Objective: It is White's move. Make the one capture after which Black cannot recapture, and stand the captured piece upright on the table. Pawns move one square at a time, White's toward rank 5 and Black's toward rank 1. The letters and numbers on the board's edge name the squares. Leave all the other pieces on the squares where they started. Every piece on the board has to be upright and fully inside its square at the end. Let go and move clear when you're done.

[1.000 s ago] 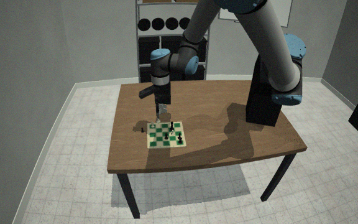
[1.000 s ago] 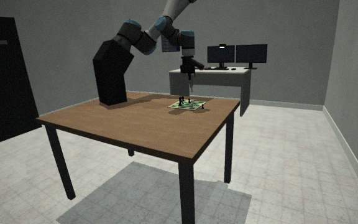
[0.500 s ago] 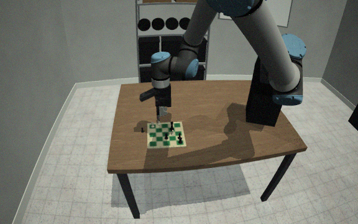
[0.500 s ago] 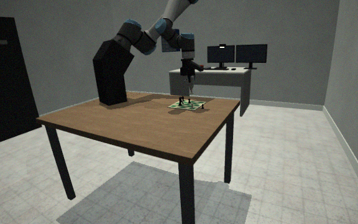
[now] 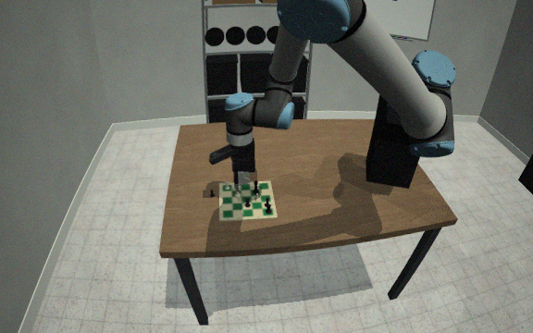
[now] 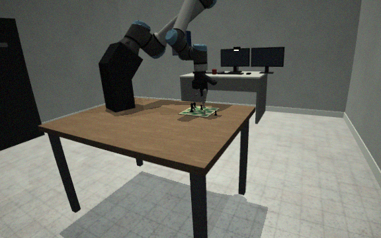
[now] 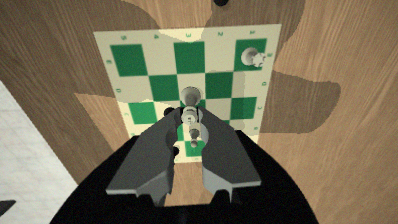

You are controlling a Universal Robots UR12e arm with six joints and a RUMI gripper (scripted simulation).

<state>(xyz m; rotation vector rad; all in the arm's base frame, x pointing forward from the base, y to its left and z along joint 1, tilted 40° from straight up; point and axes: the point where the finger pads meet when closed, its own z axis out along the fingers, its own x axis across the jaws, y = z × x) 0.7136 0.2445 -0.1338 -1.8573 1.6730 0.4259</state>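
Note:
My gripper (image 5: 237, 184) (image 6: 205, 93) (image 7: 190, 108) is shut on a white piece (image 5: 237, 191) (image 7: 191, 95), held upright over the board (image 5: 224, 217) (image 7: 104, 47); in the wrist view its base covers part of the 3 file near row D. Another white piece (image 5: 228, 186) (image 6: 204, 112) (image 7: 251, 56) stands on E1. A smaller white piece (image 5: 256, 196) (image 7: 194, 134) stands near a tall black piece (image 5: 256, 187). A black pawn (image 5: 247, 203) (image 6: 201, 107) stands mid-board. Black pieces (image 5: 268, 209) stand near one corner. The fingers hide several squares in the wrist view.
A black pawn (image 5: 212, 193) (image 6: 215, 113) (image 7: 220, 2) stands upright on the wooden table (image 5: 303, 139) (image 6: 137, 132), just off the board's E side. The robot's black base (image 5: 391, 162) (image 6: 119, 89) stands at the far end of the table from the board.

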